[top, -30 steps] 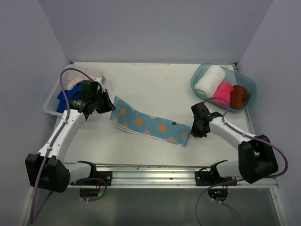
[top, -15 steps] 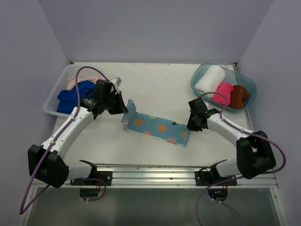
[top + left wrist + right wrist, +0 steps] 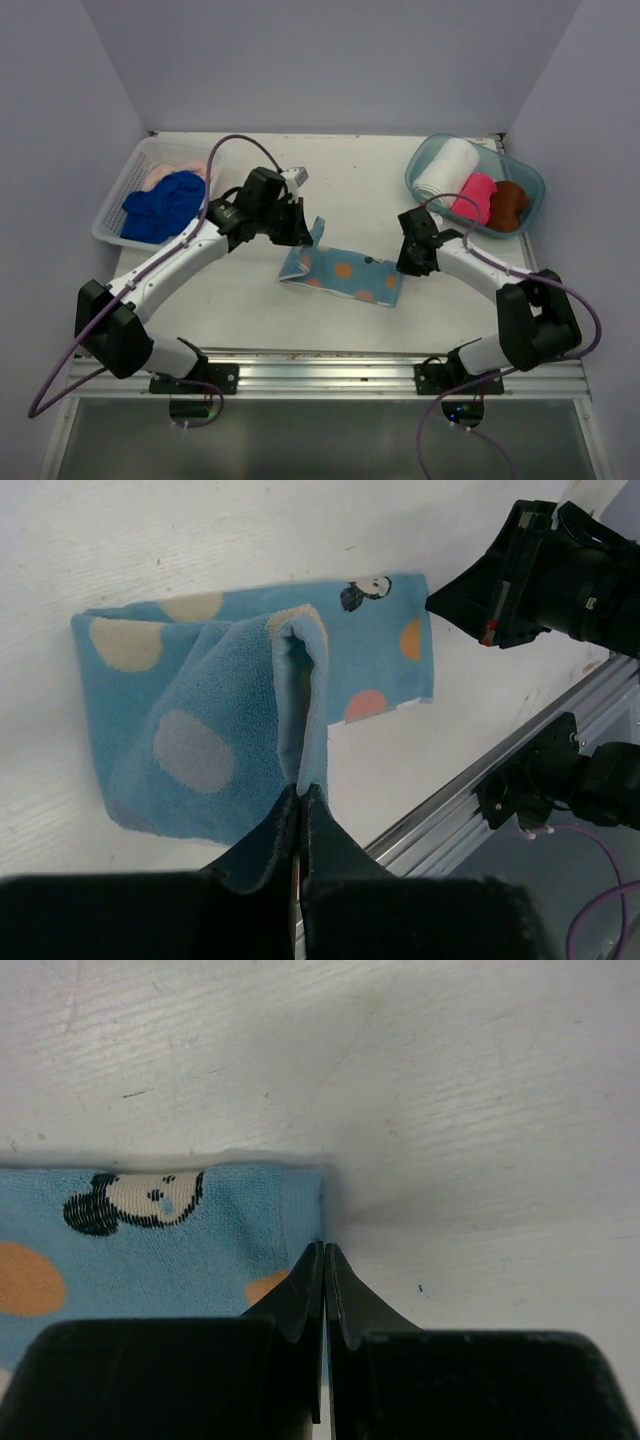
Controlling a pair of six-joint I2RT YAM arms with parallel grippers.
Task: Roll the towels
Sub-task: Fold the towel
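1. Left jaws: shut on a pinched fold of the light blue towel (image 3: 200, 730). Its left end is lifted and turned back toward the middle. The rest lies flat on the surface (image 3: 350, 190), between the two arms.
2. Right jaws: shut, with the tips set at the towel's right hem, beside the cartoon print (image 3: 130, 1200). Whether the hem is pinched or only pressed cannot be told.
3. Step judged: the first turn of the roll, begun from the left end.
4. The fold is best carried low and straight along the strip, so that the side edges are kept aligned. The loose pucker under it should be tightened first, or a slack, cone-shaped roll is likely.
5. The right end should be anchored, so that the cloth is not dragged.
6. Far left: royal blue towel (image 3: 160, 205) and pale peach towel (image 3: 165, 175) noted unrolled in the white basket (image 3: 105, 228).
7. Far right: white roll (image 3: 447, 170), hot pink roll (image 3: 475, 198) and brown roll (image 3: 508, 203) noted in the teal tub (image 3: 417, 165). These three are judged done.
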